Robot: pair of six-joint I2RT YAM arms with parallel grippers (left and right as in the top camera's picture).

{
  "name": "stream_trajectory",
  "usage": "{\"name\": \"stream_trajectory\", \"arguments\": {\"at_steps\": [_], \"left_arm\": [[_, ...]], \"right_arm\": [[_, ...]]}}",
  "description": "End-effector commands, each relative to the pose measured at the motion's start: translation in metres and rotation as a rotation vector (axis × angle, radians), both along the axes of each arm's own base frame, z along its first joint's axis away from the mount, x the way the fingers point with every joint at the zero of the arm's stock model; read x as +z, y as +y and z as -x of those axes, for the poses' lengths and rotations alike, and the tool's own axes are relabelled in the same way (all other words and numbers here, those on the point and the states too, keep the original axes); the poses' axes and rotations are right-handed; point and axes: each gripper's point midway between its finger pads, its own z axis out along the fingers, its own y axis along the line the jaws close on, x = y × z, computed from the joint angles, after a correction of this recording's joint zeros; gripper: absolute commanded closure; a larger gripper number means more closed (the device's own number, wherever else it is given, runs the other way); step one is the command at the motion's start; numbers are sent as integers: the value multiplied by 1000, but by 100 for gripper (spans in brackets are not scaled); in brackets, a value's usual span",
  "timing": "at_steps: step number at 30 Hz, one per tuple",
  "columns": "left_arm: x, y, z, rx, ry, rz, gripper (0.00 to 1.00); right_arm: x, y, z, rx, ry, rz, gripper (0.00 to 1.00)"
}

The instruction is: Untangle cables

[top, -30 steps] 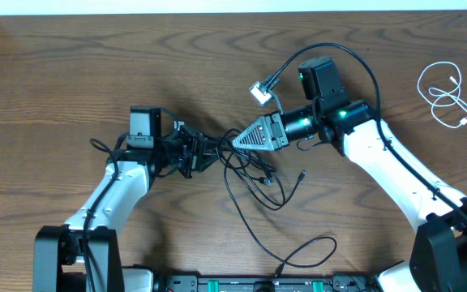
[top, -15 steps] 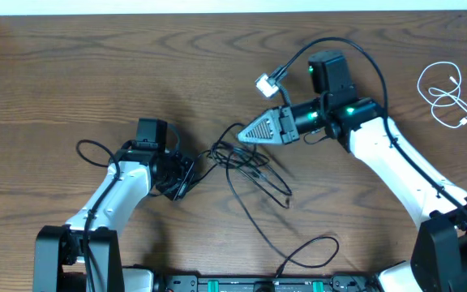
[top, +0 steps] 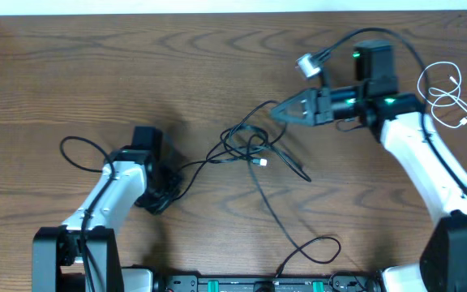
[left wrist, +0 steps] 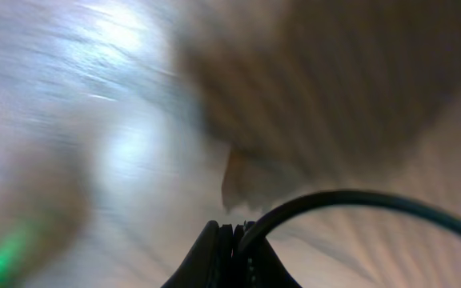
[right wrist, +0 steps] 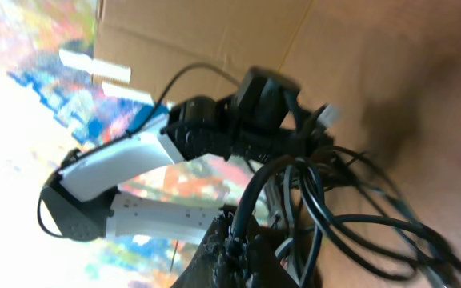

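Wood-grain table (top: pixel 96 73), white strip (top: pixel 136 6) beyond

overhead straight down, wrists close on cables (left wrist: pixel 350 194)

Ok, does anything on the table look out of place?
The black cables are snarled in a central tangle, stretched between the left end effector and right end effector. The white cable lies looped apart, far right.

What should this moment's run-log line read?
left gripper: shut on thin black cable | right gripper: shut on black cable tangle | thin white looped cable: apart, far right
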Motion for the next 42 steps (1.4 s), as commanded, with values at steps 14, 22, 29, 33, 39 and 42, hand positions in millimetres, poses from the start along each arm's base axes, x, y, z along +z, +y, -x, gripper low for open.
{"name": "stream_trajectory", "arguments": {"at_steps": [14, 22, 29, 33, 39, 42], "left_arm": [[0, 105, 33, 312, 87, -74, 92], [1, 130, 49, 489, 100, -35, 92], [1, 140, 56, 567, 97, -14, 92], [1, 141, 56, 572, 96, -13, 92], [1, 140, 55, 565, 93, -7, 92], [2, 134, 49, 530, 65, 35, 92]], "right_arm": [[6, -117, -26, -341, -12, 44, 99], [-55, -176, -29, -567, 123, 357, 99], [-86, -244, -17, -757, 278, 521, 99], [-88, -291, -5, -901, 378, 491, 99], [-90, -310, 10, -940, 417, 489, 99], [-91, -302, 11, -912, 411, 494, 99]]}}
